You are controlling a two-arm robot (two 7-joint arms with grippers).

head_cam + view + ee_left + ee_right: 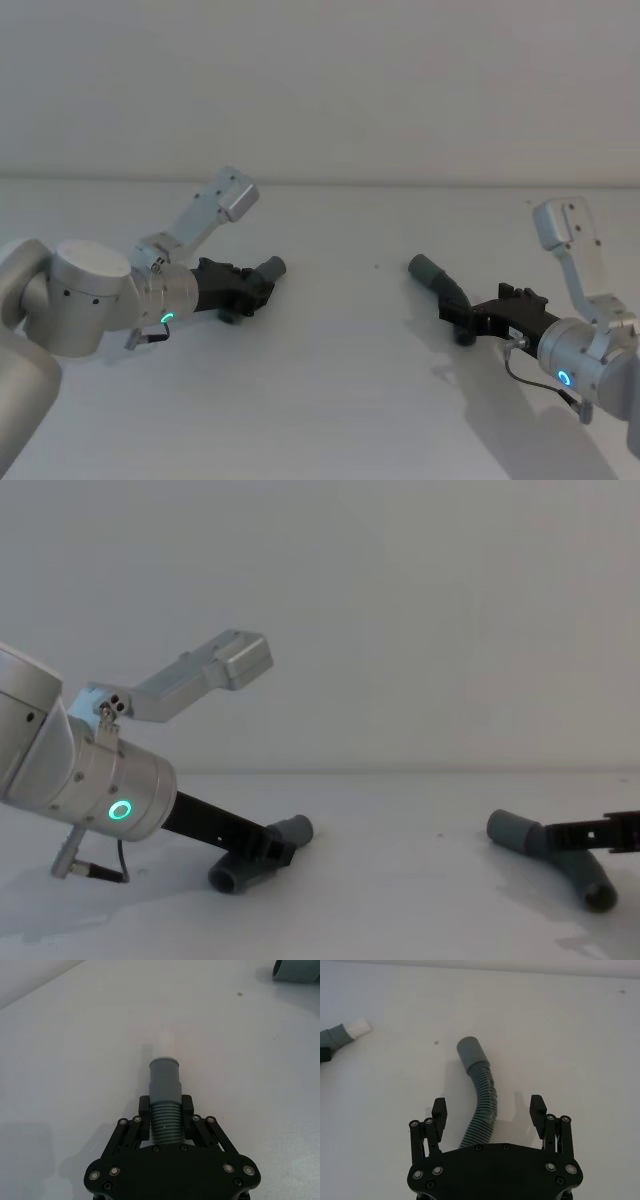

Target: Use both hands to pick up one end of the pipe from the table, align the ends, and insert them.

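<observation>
Two dark-grey ribbed pipe pieces lie on the white table [340, 380]. My left gripper [260, 285] is shut on the ribbed part of the left pipe piece [165, 1120], just behind its smooth grey cuff [165, 1080], which has a white tip [164, 1042]. That cuff [295, 830] points toward the middle. The right pipe piece [482, 1105] curves on the table, its cuff [471, 1052] pointing away from my right gripper [488, 1110]. That gripper is open, with a finger on each side of the hose and not touching it. The right piece [450, 292] also shows in the head view.
The table is bare white between the two pieces, apart from a small dark speck [376, 266]. A white wall [320, 80] rises behind the table's far edge. Each arm's silver forearm [100, 295] lies low over the table at its side.
</observation>
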